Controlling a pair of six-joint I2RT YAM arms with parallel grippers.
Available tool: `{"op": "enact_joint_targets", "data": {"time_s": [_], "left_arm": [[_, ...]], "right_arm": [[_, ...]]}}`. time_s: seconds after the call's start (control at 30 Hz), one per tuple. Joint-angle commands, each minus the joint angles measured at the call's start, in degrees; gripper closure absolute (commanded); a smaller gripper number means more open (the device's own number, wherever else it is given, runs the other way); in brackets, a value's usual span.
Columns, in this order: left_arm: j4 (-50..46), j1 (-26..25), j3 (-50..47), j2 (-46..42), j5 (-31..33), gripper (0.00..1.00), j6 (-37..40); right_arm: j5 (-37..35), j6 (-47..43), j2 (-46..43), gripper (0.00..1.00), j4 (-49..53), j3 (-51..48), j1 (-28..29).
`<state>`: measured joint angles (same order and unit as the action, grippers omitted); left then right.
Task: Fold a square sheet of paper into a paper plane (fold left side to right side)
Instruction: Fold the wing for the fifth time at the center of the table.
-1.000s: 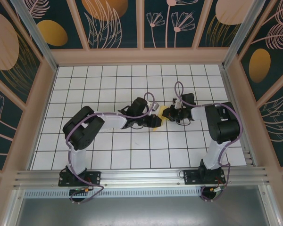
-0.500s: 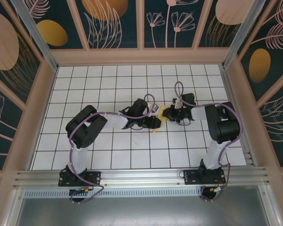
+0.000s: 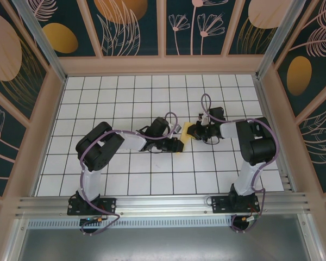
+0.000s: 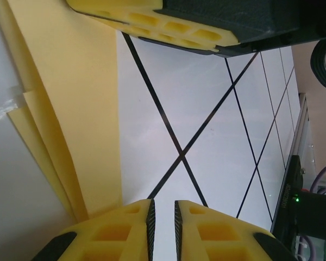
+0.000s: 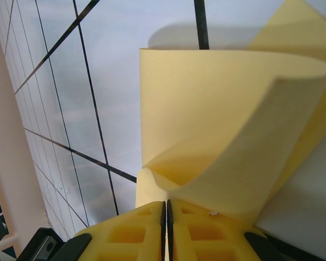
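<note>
Top view: both arms reach to mid-frame over the white tiled table (image 3: 125, 98). Left gripper (image 3: 177, 144) sits just left of and below centre, right gripper (image 3: 198, 132) just right of it, tips close together. Square sheet of paper (image 3: 186, 129) lies between them, a small yellow patch just right of frame centre, partly covered by the two heads.

Right wrist view: yellow pads (image 5: 136, 234) at the bottom edge, pressed together with only a hairline seam. Paper rises out of them and curls up and to the right across the frame, one layer bowed over another; jaws clamped on the sheet.

Left wrist view: pads (image 4: 119, 234) at the bottom edge, nearly together, thin slit between them. Paper runs down the left side of the frame in stacked layers, its lower end meeting the left pad. Cannot tell whether any edge is pinched. A finger of the other gripper (image 4: 168, 27) crosses the top edge, resting against the paper's upper end
</note>
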<state>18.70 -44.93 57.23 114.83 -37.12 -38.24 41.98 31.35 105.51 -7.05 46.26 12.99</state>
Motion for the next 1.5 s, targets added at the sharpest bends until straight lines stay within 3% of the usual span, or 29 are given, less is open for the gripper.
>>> {"op": "enact_joint_targets", "data": {"time_s": [0.0, 0.27, 0.63, 1.13, 1.47], "left_arm": [[3.59, -0.35, -2.64, 0.19, -3.06, 0.79, -1.11], [1.26, 1.14, 1.52, -4.58, -1.84, 0.76, 0.42], [-4.68, 2.03, 7.91, 1.59, 2.27, 0.73, 4.3], [-6.44, 1.33, 7.81, 5.91, -1.7, 0.73, 6.03], [-14.66, -1.01, 8.16, 5.32, 2.9, 0.73, 11.39]], "right_arm": [[-4.1, -1.82, 2.98, 0.86, 4.98, -0.57, -0.75], [-4.01, -1.91, 2.77, 0.86, 5.12, -0.66, -0.77], [-3.75, -1.89, 2.71, 0.86, 4.94, -0.74, -0.72], [-3.83, -1.65, 3.4, 0.86, 4.9, -0.67, -0.77], [-4.27, -1.38, 3.83, 0.86, 5.58, -0.32, -0.7]]}}
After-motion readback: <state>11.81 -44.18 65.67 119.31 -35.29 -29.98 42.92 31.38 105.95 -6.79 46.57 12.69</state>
